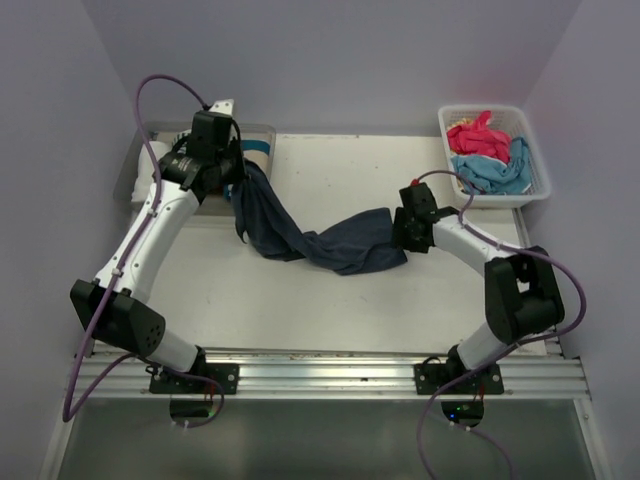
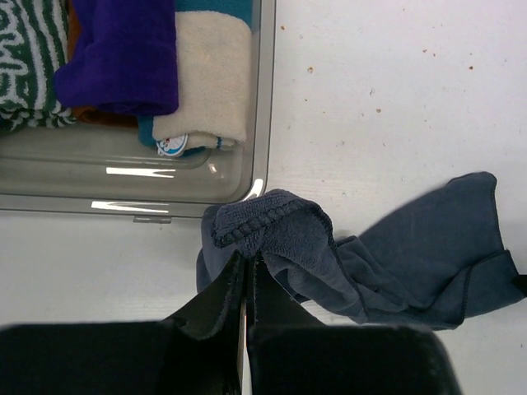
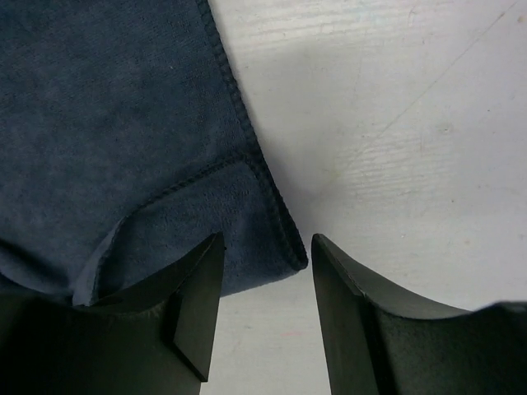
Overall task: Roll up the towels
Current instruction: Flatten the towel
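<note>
A dark navy towel (image 1: 330, 240) lies stretched and crumpled across the middle of the table. My left gripper (image 1: 238, 190) is shut on its left corner (image 2: 263, 226) and holds it lifted beside the clear tub. My right gripper (image 1: 405, 232) is open, low over the towel's right corner (image 3: 263, 239), which lies flat between its fingers (image 3: 198, 288). Rolled towels, a deep purple one (image 2: 123, 53), a cream-and-teal one (image 2: 210, 74) and a green-patterned one (image 2: 29, 58), lie in the tub. Pink (image 1: 475, 135) and light blue (image 1: 500, 172) towels sit in the basket.
The clear plastic tub (image 1: 262, 132) stands at the back left, its near rim showing in the left wrist view (image 2: 123, 206). The white lattice basket (image 1: 535, 165) stands at the back right. Purple walls close in the table on three sides.
</note>
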You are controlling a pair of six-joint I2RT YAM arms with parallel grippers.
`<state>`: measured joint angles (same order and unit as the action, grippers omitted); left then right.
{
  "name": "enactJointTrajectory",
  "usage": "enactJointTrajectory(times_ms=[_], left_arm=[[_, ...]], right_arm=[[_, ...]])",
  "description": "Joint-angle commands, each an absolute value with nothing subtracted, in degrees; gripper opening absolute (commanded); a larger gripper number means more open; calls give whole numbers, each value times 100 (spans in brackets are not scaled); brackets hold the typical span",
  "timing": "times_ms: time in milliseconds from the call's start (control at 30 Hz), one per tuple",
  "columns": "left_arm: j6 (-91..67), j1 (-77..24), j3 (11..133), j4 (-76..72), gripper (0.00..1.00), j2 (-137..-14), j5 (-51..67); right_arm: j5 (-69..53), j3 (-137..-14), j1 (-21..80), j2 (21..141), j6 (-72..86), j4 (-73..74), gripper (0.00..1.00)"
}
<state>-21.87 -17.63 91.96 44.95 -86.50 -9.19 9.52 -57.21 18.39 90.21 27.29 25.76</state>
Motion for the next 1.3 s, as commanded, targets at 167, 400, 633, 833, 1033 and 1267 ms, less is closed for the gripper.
enactJointTrajectory(times_ms=[167, 400, 633, 833, 1033, 1267], left_arm=[[-2101, -1723, 9097, 4368, 0, -8578, -826], [-2065, -1723, 9245, 4456, 0, -8648, -835], [-1995, -1407, 11133, 5070, 0, -9535, -598], [-2074, -1195, 10875, 4800, 0, -8756, -817], [-2338, -1195, 7431, 3552, 9, -6796, -659], [-2882, -1187, 5476, 4095, 97, -6618, -983]], right_arm=[[914, -5994, 1863, 9650, 2804, 2215, 42], [1238, -6336, 1854, 9528, 2821, 2276, 0], [1959, -7681, 1434, 8825, 2532, 2531, 0], [2706, -6797, 1143, 7200, 2522, 1787, 0], [3576, -4125, 1125, 5240, 3591, 1456, 26], [3428, -2725, 1125, 4052, 4728, 2408, 56]])
